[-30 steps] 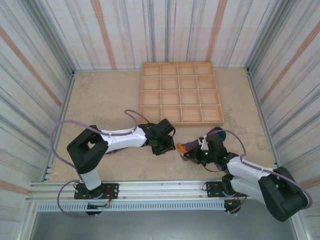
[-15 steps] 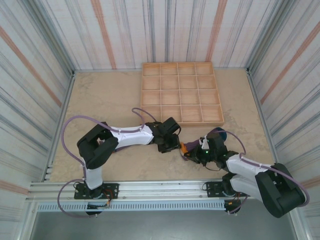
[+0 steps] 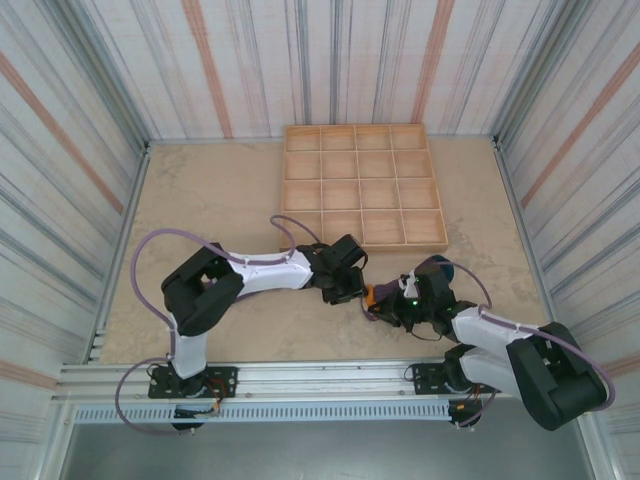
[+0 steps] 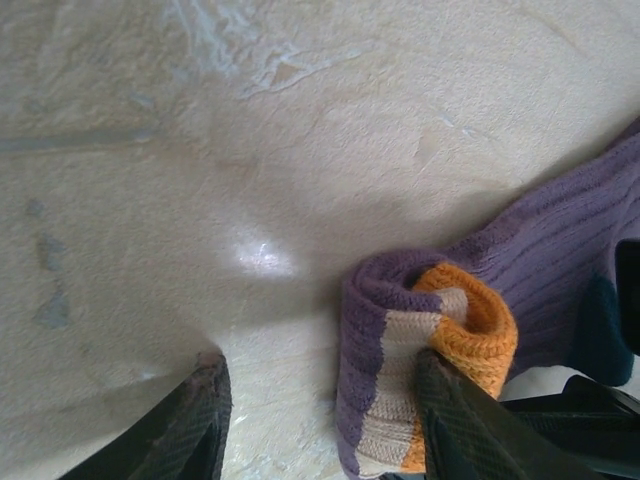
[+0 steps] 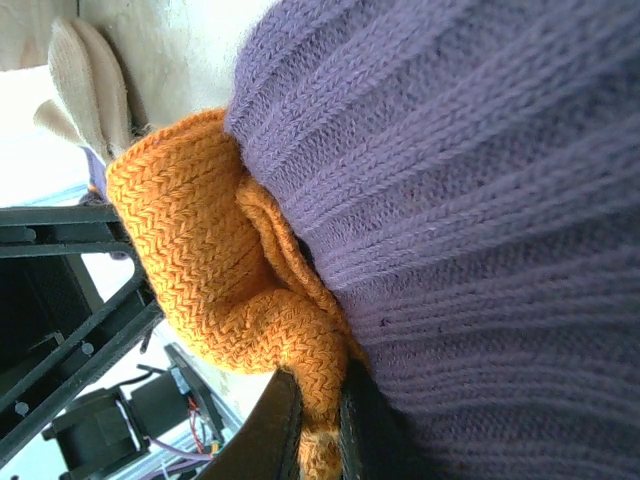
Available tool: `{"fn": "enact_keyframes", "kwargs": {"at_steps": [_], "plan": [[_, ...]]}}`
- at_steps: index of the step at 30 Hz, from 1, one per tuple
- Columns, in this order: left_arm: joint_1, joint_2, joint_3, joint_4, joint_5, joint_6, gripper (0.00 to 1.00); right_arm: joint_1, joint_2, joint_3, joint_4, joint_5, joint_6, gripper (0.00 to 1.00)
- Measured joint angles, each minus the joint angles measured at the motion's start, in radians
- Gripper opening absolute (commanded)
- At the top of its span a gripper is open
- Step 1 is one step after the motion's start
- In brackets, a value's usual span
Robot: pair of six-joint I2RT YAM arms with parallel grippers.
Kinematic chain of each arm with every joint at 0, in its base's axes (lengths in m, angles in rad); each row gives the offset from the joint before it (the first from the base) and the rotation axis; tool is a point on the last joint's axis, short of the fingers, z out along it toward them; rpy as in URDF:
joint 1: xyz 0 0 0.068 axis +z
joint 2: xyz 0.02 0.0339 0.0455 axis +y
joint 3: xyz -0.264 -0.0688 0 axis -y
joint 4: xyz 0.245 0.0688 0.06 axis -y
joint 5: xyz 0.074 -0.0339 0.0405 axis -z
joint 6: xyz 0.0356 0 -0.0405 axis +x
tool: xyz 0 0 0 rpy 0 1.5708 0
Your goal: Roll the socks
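Two socks [image 3: 374, 296] lie bunched on the table [image 3: 220, 200], just in front of the wooden tray [image 3: 362, 243], between both grippers. Left gripper [image 3: 352, 290]: jaws spread, one finger [image 4: 455, 420] touching the rolled orange-and-cream end. Right gripper [image 3: 393, 306]: jaws pinching the orange cuff [image 5: 190, 250].

The socks [image 4: 430, 340] are knit cloth, soft and matt. The purple part is finely ribbed, and the orange cuff [image 5: 210, 270] has a coarser, herringbone-like stitch with a fuzzy nap. The table [image 3: 210, 200] looks like mottled beige stone or laminate, mostly matt, with a faint sheen where light strikes. The tray [image 3: 340, 195] is pale bare wood, smooth and unglossed. The left gripper [image 4: 318, 425] has fingers [image 4: 195, 420] of black plastic, finely grained and dull. The arm shells [image 3: 270, 275] are smooth white plastic, and the rail [image 3: 300, 375] along the table's near edge is brushed metal.
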Motion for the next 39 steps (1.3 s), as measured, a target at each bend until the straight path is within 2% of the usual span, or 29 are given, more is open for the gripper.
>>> {"fn": "enact_keyframes", "kwargs": {"at_steps": [4,10,17,19,21,33,39], "plan": [[-0.006,0.024,0.026,-0.003,0.001,-0.001,0.42,-0.002,0.000,0.000,0.000,-0.001,0.000,0.00],[-0.010,0.042,0.047,-0.004,0.004,-0.001,0.39,-0.007,0.002,0.000,0.000,-0.006,0.000,0.00],[-0.016,0.063,0.082,-0.011,0.004,-0.008,0.19,-0.013,0.006,0.000,0.002,-0.016,0.003,0.00],[-0.017,0.069,0.095,-0.024,0.003,-0.011,0.07,-0.013,0.006,0.000,0.002,-0.016,0.004,0.00],[-0.016,0.074,0.109,-0.041,0.002,-0.014,0.00,-0.014,0.005,0.000,0.002,-0.016,0.006,0.00],[-0.003,0.097,0.159,-0.113,0.008,-0.016,0.00,-0.019,-0.016,0.033,-0.077,0.000,0.002,0.04],[0.031,0.037,0.084,-0.132,0.006,-0.009,0.00,-0.012,0.021,0.095,-0.124,0.017,-0.035,0.03]]}}
